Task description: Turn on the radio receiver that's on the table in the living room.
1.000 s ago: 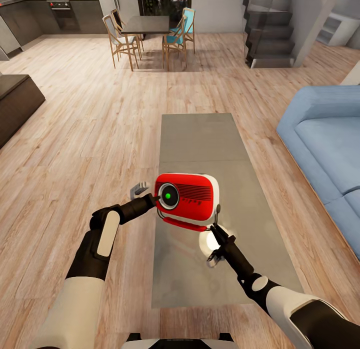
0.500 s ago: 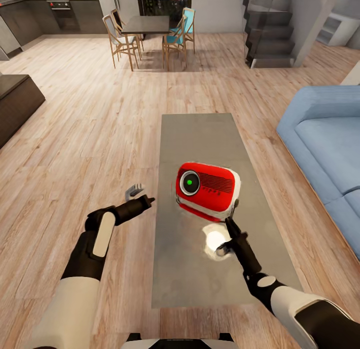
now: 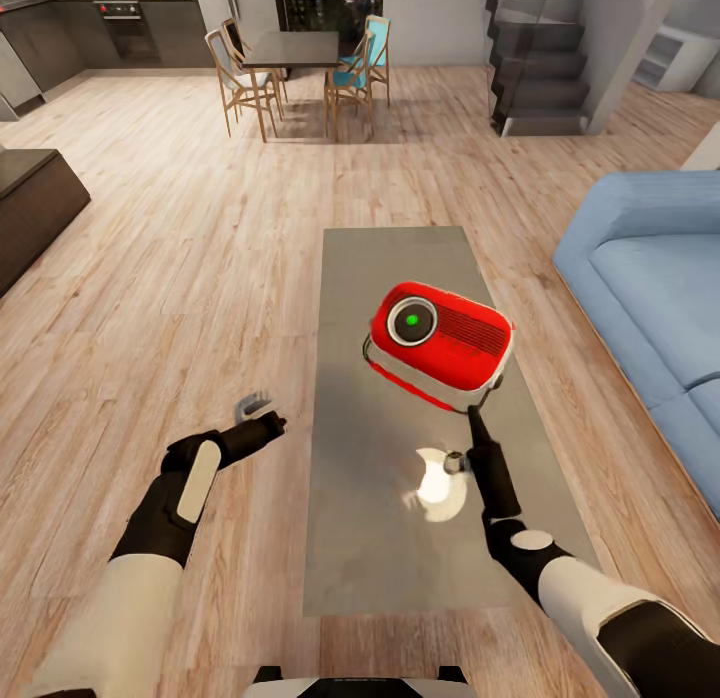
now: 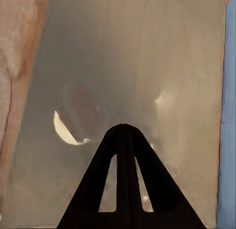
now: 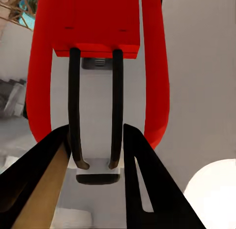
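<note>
One radio receiver (image 3: pixel 440 344) sits at centre-right of the head view, red with a white rim, tilted, its round dial showing a green dot. It hangs over the middle of the one long grey table (image 3: pixel 400 268), lifted off the glossy top. The right gripper (image 3: pixel 474 418) reaches up from the lower right of the frame to the radio's lower edge. In the right wrist view its two dark fingers (image 5: pixel 54 155) stand on either side of the radio's thin black handle (image 5: pixel 96 111), clamped on it, with the red body (image 5: pixel 98 22) filling the upper part of that picture.

The left gripper (image 3: pixel 262 415) is at lower left of the head view, over the wood floor (image 3: pixel 170 258) just beside the table's left edge, holding nothing. In the left wrist view its fingers (image 4: pixel 123 179) are pressed together into a single point above the grey tabletop (image 4: pixel 123 51).

One blue sofa (image 3: pixel 650 298) fills the right edge. At the top of the head view stands one dark dining table (image 3: pixel 292 48) with four wooden chairs (image 3: pixel 235 73) around it, and one dark staircase (image 3: pixel 540 58) to its right.
</note>
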### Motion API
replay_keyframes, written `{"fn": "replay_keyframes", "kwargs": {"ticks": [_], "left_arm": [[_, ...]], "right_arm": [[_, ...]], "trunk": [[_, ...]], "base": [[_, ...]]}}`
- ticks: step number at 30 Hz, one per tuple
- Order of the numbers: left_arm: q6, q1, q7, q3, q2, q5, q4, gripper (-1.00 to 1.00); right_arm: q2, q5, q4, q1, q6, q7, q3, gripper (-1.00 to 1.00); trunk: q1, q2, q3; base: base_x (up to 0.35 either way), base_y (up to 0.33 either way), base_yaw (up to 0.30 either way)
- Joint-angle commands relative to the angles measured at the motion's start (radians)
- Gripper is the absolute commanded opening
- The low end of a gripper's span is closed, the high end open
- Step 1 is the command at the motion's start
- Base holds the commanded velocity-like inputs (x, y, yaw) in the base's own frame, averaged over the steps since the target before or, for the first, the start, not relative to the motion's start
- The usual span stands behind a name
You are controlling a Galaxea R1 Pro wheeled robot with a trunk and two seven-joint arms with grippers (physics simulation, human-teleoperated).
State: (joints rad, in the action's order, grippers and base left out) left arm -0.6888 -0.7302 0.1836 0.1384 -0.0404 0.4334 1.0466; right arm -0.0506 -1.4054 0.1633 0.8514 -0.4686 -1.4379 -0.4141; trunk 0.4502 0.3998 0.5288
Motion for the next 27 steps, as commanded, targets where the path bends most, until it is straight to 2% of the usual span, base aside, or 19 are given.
{"fn": "replay_keyframes", "kwargs": {"ticks": [1,4,7,10,12,13,15,18,20,24,25,26,27], "left_arm": [[0.002,0.001,-0.013,0.003,0.010,0.000,-0.011,-1.00],[0.005,0.002,-0.044,0.042,0.035,-0.002,-0.045,-1.00],[0.008,0.003,-0.056,0.087,0.057,-0.004,-0.075,-1.00],[0.027,0.005,-0.059,0.102,0.089,-0.005,-0.102,-1.00],[0.038,0.007,-0.061,0.105,0.100,-0.007,-0.112,-1.00],[0.042,0.008,-0.062,0.106,0.105,-0.017,-0.116,-1.00],[0.044,0.010,-0.062,0.107,0.118,-0.058,-0.121,-1.00],[0.045,0.011,-0.061,0.107,0.146,-0.143,-0.126,-1.00],[0.045,0.012,-0.061,0.108,0.164,-0.176,-0.134,-1.00],[0.048,0.013,-0.061,0.109,0.204,-0.196,-0.174,-1.00],[0.062,0.014,-0.061,0.109,0.218,-0.198,-0.193,-1.00],[0.090,0.017,-0.060,0.108,0.225,-0.199,-0.217,-1.00],[0.101,0.019,-0.060,0.108,0.227,-0.200,-0.230,-1.00]], "right_arm": [[0.000,0.024,0.017,0.000,0.027,0.015,0.018,-1.00],[0.002,0.107,0.083,0.000,0.106,0.064,0.017,-1.00],[0.003,0.201,0.182,0.000,0.147,0.131,0.017,-1.00],[0.003,0.318,0.292,0.000,0.188,0.242,0.017,-1.00],[0.003,0.402,0.382,0.000,0.210,0.324,0.018,-1.00],[0.002,0.467,0.449,0.000,0.218,0.391,0.018,-1.00],[0.002,0.565,0.521,0.000,0.224,0.494,0.018,-1.00],[0.002,0.732,0.594,0.000,0.227,0.640,0.018,-1.00],[0.002,0.854,0.625,0.000,0.228,0.721,0.018,-1.00],[0.000,1.096,0.695,0.000,0.228,0.892,0.020,-1.00],[-0.001,1.183,0.736,0.000,0.223,0.971,0.020,-1.00],[-0.003,1.243,0.768,0.000,0.216,1.021,0.033,-1.00],[-0.003,1.268,0.777,0.000,0.213,1.043,0.056,-1.00]], "trunk": [[0.000,0.000,0.000],[0.000,0.000,0.000],[0.000,0.000,0.000],[0.000,0.000,0.000],[0.000,0.000,0.000],[0.000,0.000,0.000],[0.000,0.000,0.000],[0.000,0.000,0.000],[0.000,0.000,0.000],[0.000,0.000,0.000],[0.000,0.000,0.000],[0.000,0.000,0.000],[0.000,0.000,0.000]], "base": [[0.000,0.000,0.000],[0.000,0.000,0.000],[0.000,0.000,0.000],[0.000,0.000,0.000],[0.000,0.000,0.000],[0.000,0.000,0.000],[0.000,0.000,0.000],[0.000,0.000,0.000],[0.000,0.000,0.000],[0.000,0.000,0.000],[0.000,0.000,0.000],[0.000,0.000,0.000],[0.000,0.000,0.000]]}}
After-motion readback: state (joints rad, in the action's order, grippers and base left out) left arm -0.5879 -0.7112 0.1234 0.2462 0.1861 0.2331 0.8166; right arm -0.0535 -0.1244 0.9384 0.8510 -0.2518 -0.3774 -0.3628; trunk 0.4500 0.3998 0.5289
